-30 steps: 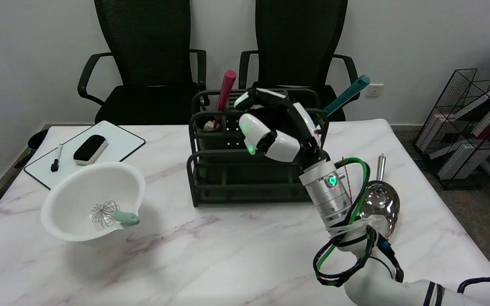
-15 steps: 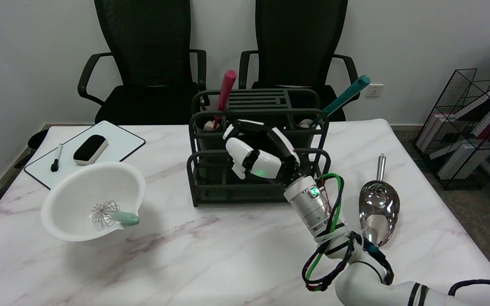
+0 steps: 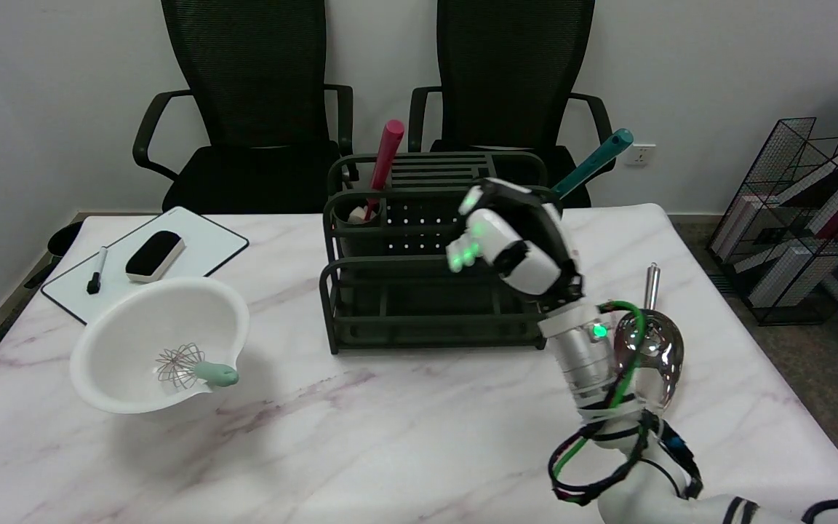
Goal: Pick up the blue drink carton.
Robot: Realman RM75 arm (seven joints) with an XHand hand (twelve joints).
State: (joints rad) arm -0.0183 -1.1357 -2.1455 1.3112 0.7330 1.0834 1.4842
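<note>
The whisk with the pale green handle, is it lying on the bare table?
No, the whisk lies inside the white bowl, its wire head on the bowl's floor and its handle toward the rim.

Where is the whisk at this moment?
In the head view the whisk lies inside the white bowl on the table's left side, in front of the whiteboard and left of the dark rack.

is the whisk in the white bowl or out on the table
In the bowl. The whisk lies inside the white bowl, its wire head down in the bottom and its pale green handle resting against the near rim.
</note>
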